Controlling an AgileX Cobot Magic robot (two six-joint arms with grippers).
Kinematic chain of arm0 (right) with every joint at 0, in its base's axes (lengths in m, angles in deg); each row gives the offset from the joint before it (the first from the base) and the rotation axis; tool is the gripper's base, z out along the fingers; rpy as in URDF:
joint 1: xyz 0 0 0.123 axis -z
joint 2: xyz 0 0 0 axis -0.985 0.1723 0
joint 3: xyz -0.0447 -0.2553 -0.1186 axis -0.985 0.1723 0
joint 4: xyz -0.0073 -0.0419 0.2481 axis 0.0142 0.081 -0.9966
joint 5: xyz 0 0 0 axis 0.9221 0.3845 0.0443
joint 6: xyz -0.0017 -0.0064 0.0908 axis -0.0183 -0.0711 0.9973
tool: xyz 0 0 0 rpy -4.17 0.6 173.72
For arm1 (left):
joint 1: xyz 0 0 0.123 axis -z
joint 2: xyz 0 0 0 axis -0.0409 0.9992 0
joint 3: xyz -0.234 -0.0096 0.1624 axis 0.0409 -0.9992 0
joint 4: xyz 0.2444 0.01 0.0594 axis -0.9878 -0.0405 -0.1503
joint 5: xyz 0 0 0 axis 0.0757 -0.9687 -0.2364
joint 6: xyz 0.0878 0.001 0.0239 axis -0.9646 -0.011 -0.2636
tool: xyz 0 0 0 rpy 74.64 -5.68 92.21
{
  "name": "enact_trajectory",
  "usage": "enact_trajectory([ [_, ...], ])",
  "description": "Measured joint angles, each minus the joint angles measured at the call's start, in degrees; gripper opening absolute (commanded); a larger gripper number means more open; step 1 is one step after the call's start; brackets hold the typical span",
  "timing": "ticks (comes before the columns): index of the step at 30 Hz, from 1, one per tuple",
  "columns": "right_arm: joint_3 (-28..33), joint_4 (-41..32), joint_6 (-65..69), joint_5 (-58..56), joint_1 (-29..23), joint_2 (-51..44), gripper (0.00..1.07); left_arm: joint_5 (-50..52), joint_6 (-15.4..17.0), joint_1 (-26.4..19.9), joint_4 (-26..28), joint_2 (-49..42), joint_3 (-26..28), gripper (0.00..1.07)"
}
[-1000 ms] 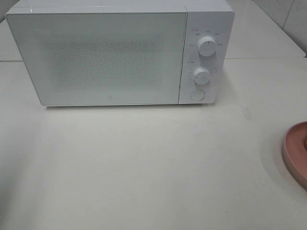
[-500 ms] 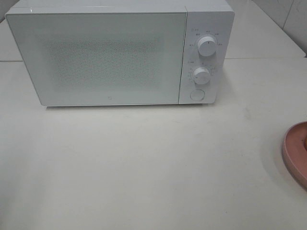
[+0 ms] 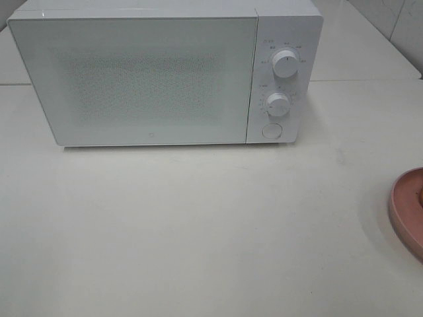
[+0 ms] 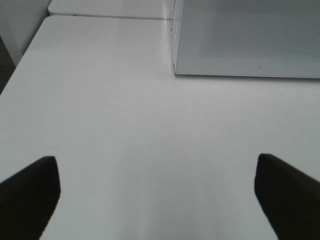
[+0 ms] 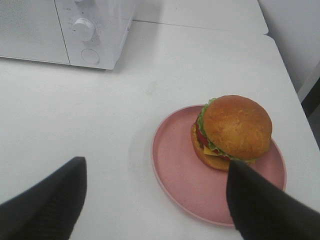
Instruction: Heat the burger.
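- Plain off-white tabletop, matte and smooth, second white tabletop just beyond the boxy white microwave.
- Microwave door is flat, glossy, speckled mesh window, fully shut; two round white knobs and a round push button stacked on the panel at the door's right.
- Small round burger with domed orange-brown bun, green lettuce, red and yellow layers showing, sits on a flat pink round plate, off-centre toward one rim.
- Plate lies in front of the microwave and off to its right, well apart from it; in the high view only the plate's rim shows.
- Left gripper: dark fingers spread wide, nothing between them, hanging above bare table in front of the microwave's left corner.
- Right gripper: dark textured fingers apart, empty, hovering near the plate on the side away from the microwave, not touching it.
- Step in hand looks like opening the door first: likely press that round button squarely, keep clear of the knobs.
- Bun looks soft and stacked; better to take the stiff plate by its rim, keep it level so the burger does not slide.
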Motion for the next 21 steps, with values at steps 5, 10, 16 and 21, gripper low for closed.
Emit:
enact_trajectory([
  [5,0.0,0.0,0.0,0.0,0.0,0.0,0.75,0.0,0.0,0.0,0.0,-0.5,-0.1,0.98],
  [10,0.0,0.0,0.0,0.0,0.0,0.0,0.75,0.0,0.0,0.0,0.0,-0.5,-0.1,0.98],
  [16,0.0,0.0,0.0,0.0,0.0,0.0,0.75,0.0,0.0,0.0,0.0,-0.5,-0.1,0.98],
  [21,0.0,0.0,0.0,0.0,0.0,0.0,0.75,0.0,0.1,0.0,-0.1,-0.5,-0.1,0.98],
])
